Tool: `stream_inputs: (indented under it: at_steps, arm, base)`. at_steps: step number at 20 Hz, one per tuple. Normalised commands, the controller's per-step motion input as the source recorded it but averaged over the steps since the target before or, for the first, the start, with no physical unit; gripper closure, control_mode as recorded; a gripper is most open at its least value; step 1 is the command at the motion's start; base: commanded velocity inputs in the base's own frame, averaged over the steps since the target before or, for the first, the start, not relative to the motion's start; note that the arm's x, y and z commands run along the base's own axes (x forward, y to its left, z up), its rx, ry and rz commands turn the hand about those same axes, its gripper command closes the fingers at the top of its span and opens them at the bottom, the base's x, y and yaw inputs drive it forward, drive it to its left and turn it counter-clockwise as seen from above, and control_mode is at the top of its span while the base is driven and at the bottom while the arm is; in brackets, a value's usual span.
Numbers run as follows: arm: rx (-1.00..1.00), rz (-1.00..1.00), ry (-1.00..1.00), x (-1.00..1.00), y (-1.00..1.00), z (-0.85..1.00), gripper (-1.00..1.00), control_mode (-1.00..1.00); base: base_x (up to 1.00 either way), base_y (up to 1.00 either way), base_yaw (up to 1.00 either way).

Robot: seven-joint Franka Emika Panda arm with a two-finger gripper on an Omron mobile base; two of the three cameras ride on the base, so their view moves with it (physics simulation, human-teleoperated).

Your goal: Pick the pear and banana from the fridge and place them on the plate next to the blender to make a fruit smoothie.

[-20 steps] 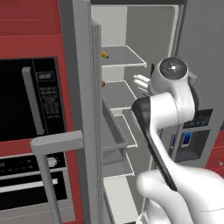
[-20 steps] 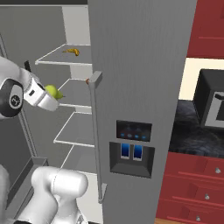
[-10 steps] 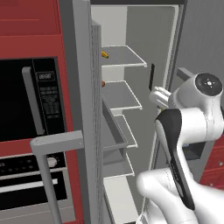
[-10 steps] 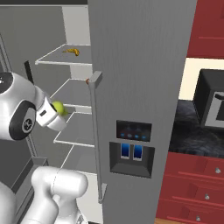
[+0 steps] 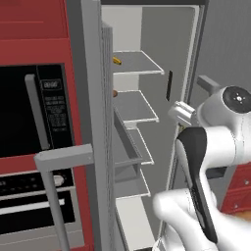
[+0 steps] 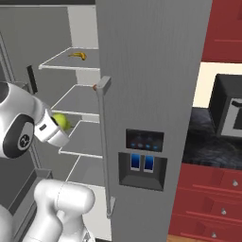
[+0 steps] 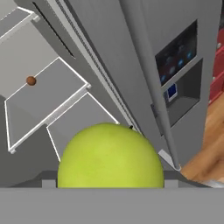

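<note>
The tool (image 6: 61,126) grips a smooth, round yellow-green fruit (image 7: 111,155) outside the open grey fridge (image 6: 151,71). The curved yellow banana (image 6: 77,55) lies on its top white shelf; a small orange-brown ball (image 7: 30,80) sits on the shelf below.

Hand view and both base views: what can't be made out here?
- Fingers: hidden behind the round yellow-green fruit in the hand view, so the contact is unseen.
- Small orange-brown ball on the white shelf: too small to identify, hand view.
- Curved yellow banana: left base view, mostly hidden by the grey door edge.
</note>
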Motion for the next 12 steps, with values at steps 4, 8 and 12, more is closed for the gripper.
stream_inputs:
  at_steps: [4, 8, 12]
  arm:
    - [0.00, 0.00, 0.00, 0.00, 0.00, 0.00, 1.00, 1.00]
    - [0.00, 0.00, 0.00, 0.00, 0.00, 0.00, 1.00, 1.00]
    - [0.00, 0.00, 0.00, 0.00, 0.00, 0.00, 1.00, 1.00]
  base:
    - [-0.84, 0.00, -0.06]
    - [-0.78, -0.18, -0.24]
    - [-0.67, -0.36, -0.46]
